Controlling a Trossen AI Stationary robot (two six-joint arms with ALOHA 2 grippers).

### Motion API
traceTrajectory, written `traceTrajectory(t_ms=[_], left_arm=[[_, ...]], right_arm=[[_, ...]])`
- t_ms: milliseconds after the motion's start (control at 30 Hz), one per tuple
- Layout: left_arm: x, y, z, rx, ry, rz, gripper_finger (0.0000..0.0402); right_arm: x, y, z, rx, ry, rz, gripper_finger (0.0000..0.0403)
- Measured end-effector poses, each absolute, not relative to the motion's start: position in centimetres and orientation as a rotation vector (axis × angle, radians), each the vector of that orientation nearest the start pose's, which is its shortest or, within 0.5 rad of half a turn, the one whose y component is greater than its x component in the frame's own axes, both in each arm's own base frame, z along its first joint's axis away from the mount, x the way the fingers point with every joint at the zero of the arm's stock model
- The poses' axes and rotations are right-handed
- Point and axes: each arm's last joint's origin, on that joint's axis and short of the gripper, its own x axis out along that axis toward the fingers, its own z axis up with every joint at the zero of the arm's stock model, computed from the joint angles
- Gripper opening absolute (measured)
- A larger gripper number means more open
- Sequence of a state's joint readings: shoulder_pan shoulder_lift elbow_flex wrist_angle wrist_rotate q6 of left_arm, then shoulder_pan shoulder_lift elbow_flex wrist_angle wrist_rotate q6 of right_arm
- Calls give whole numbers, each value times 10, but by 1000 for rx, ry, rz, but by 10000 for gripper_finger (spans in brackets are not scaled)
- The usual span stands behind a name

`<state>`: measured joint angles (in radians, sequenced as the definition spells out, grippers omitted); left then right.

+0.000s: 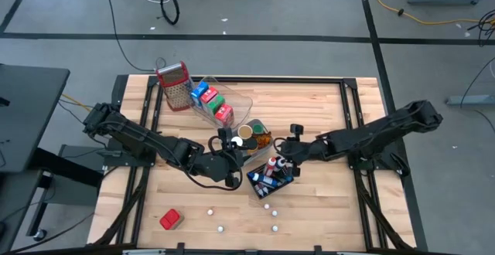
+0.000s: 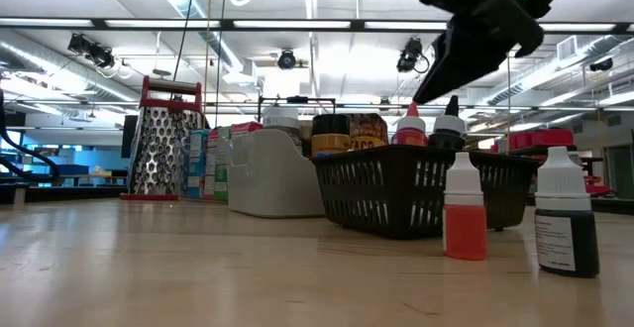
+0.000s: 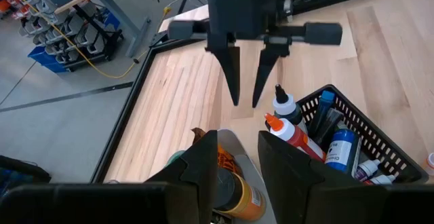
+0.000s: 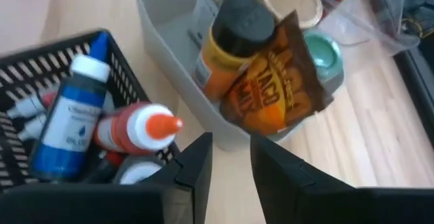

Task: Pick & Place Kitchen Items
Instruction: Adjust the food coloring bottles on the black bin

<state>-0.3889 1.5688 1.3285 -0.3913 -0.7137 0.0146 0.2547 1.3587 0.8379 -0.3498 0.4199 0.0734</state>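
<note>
High view: right end effector [image 1: 283, 148] hovers over black basket [image 1: 280, 185], narrowly parted, empty; left end effector [image 1: 233, 156] likewise, beside grey tray [image 4: 169, 81].

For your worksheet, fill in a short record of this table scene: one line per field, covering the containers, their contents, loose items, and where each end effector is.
black basket: holds small bottles, one with an orange tip
grey tray: holds a dark-capped jar and a taco packet
clear tray: holds red, blue and green cartons
grater: upright at the clear tray's end
loose: red carton, small white-capped bottles
left end effector: empty, over the grey tray
right end effector: empty, between grey tray and basket
</note>
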Motion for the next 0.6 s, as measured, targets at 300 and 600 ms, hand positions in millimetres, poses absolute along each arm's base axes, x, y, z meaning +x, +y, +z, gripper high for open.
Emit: traceTrajectory(t_ms=[300,600], left_arm=[[326,-113,315,346,543,310,115],[326,-113,315,347,543,310,115]], right_arm=[[279,60,199,-257,839,-68,109],[285,57,202,-267,788,-70,109]])
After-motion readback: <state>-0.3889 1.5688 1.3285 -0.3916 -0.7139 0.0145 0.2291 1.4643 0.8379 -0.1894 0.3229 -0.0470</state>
